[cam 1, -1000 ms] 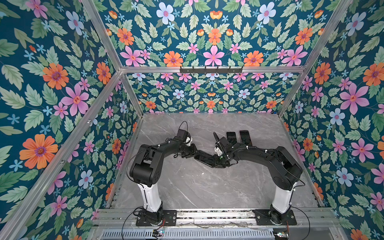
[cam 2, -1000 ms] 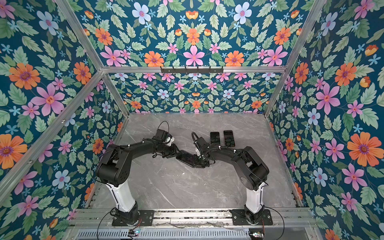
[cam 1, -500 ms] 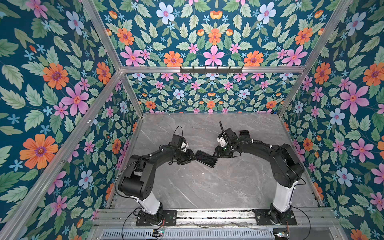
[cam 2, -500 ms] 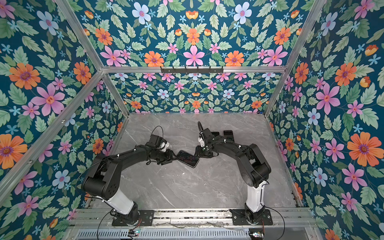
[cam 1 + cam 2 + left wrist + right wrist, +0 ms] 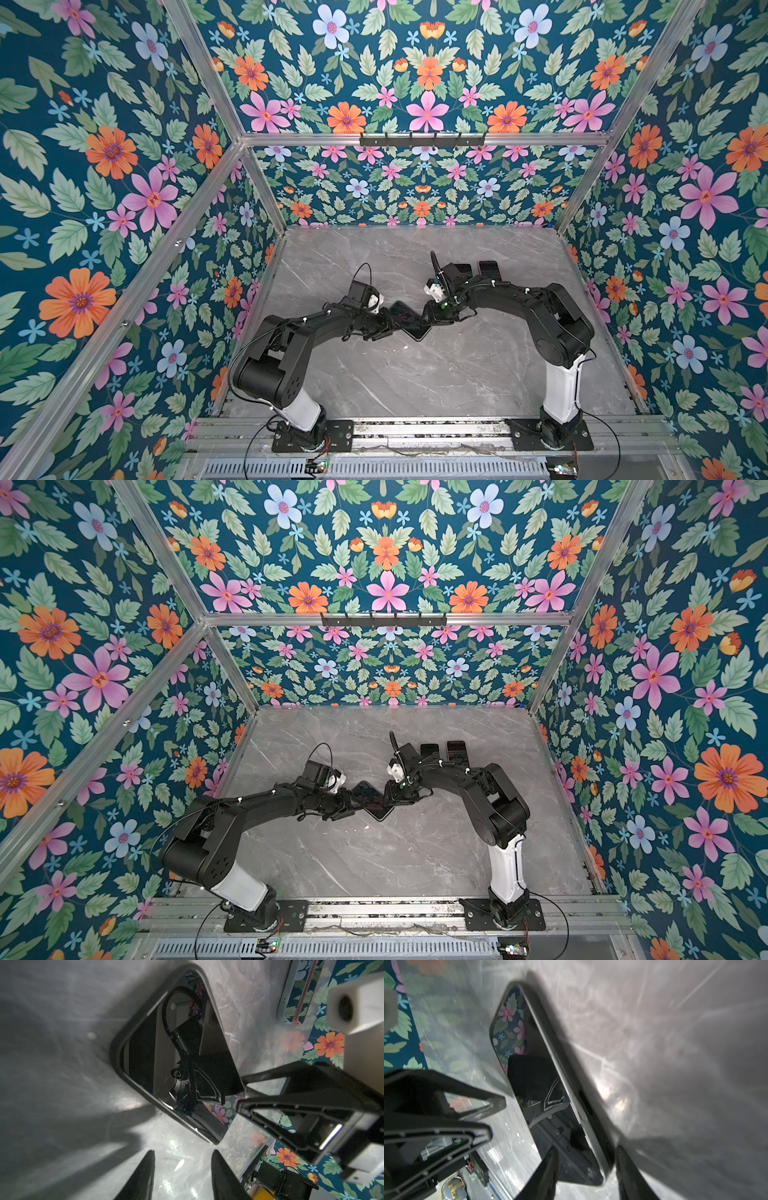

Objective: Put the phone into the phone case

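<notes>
The phone (image 5: pixel 409 322) lies flat and screen up, mid-table, between my two grippers in both top views. It is a black slab (image 5: pixel 372 801) with a glossy screen. A black rim (image 5: pixel 118 1057), which looks like the phone case, runs round it. A silvery side edge (image 5: pixel 566 1088) shows above that dark rim. My left gripper (image 5: pixel 184 1153) is open just off one corner of the phone, with only table between its fingers. My right gripper (image 5: pixel 587 1148) is open at the opposite end, its fingers straddling a corner of the phone.
Two more dark flat slabs (image 5: pixel 488 268) (image 5: pixel 462 269) lie side by side at the back, behind the right arm (image 5: pixel 519 303). Flowered walls close in the grey marble table (image 5: pixel 415 382) on three sides. An aluminium rail (image 5: pixel 415 428) runs along the front.
The right gripper, over the phone a second ago, drew back toward the rear and has come down again at the phone's right corner. The left gripper has moved toward the front; the phone has turned a little clockwise.
</notes>
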`<action>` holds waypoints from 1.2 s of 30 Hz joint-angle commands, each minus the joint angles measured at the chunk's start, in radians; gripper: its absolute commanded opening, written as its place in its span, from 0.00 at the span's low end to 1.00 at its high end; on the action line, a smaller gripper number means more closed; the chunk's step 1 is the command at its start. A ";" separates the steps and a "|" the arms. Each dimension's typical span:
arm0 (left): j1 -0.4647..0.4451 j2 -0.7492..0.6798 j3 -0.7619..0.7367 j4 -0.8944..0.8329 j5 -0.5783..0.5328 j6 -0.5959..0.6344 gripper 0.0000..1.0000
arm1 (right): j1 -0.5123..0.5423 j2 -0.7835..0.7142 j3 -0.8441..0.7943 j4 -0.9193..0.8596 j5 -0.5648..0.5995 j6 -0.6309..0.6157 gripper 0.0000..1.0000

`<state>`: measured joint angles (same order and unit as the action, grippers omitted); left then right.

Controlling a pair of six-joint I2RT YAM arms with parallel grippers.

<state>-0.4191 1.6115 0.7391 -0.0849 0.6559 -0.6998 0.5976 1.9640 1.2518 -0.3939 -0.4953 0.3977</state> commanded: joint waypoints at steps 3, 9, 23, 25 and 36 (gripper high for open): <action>-0.001 0.030 0.002 0.050 0.017 -0.005 0.43 | 0.040 -0.034 -0.046 0.037 -0.042 0.049 0.40; -0.002 0.068 0.040 0.035 0.014 0.016 0.37 | 0.095 -0.051 -0.080 0.099 -0.065 0.112 0.35; -0.004 0.090 0.123 -0.148 -0.039 0.066 0.33 | 0.113 -0.061 -0.039 0.050 0.000 0.131 0.33; -0.004 0.058 0.124 -0.233 -0.082 0.072 0.31 | 0.112 -0.074 -0.040 0.037 0.036 0.156 0.35; -0.056 0.013 0.124 -0.308 -0.090 0.030 0.27 | 0.110 -0.073 -0.035 0.036 0.093 0.231 0.40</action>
<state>-0.4679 1.6203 0.8570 -0.3687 0.5720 -0.6563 0.7078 1.8912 1.2098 -0.3412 -0.4271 0.6071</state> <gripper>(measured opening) 0.267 0.397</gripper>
